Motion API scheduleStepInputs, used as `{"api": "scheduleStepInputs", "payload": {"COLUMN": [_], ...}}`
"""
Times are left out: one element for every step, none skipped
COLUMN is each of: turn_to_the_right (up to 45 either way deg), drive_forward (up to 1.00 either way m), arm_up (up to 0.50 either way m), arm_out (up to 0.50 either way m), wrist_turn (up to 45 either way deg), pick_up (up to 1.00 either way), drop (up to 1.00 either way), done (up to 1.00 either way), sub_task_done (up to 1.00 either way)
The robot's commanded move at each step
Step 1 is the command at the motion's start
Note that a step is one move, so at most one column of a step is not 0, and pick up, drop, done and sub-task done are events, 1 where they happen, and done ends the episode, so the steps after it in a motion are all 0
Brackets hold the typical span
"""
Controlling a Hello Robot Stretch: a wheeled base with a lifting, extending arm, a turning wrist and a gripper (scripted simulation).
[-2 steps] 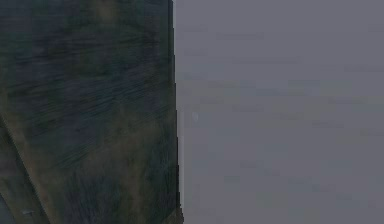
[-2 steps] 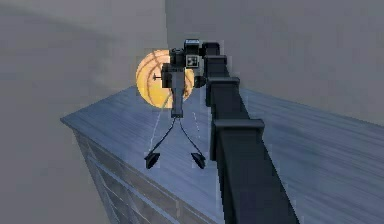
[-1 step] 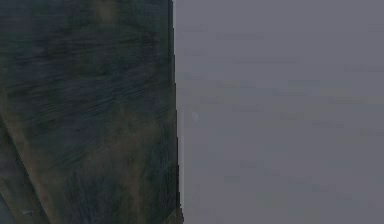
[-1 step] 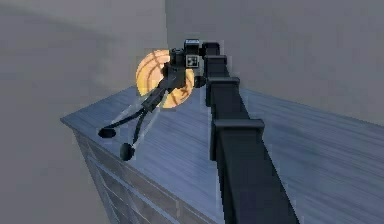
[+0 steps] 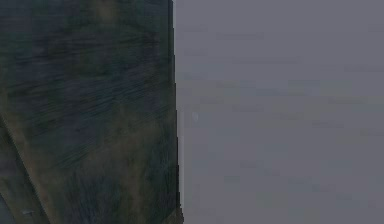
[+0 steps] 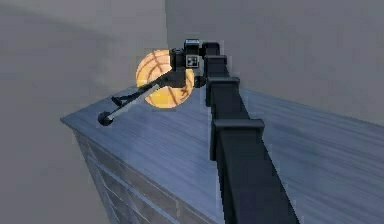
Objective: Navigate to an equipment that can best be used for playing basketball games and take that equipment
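Reaching across blue-grey cabinet top [image 6: 330,150], end effector [image 6: 108,115] by orange basketball [image 6: 160,88], cannot tell whether it holds anything.

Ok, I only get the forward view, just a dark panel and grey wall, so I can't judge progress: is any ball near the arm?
Observer: Yes. In the arm side view an orange ball with dark lines shows at the arm's far end.
Operator: Where's the gripper against it?
Observer: The gripper has its dark body across the ball in the picture, with its fingers reaching toward the picture's left. I can't tell whether it holds anything.
Operator: What's under the arm?
Observer: The blue-grey wooden top of a piece of furniture, and the arm stretches over it.
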Motion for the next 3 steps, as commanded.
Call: {"api": "scheduleStepInputs", "payload": {"turn_to_the_right": [0.0, 0.0, 0.0], "drive_forward": [0.0, 0.0, 0.0], "arm_up": [0.0, 0.0, 0.0], "arm_out": [0.0, 0.0, 0.0], "wrist_turn": [45.0, 18.0, 0.0], "pick_up": [0.0, 0.0, 1.0], "drop": [0.0, 0.0, 0.0], "done": [0.0, 0.0, 0.0], "sub_task_done": [0.0, 0.0, 0.0]}}
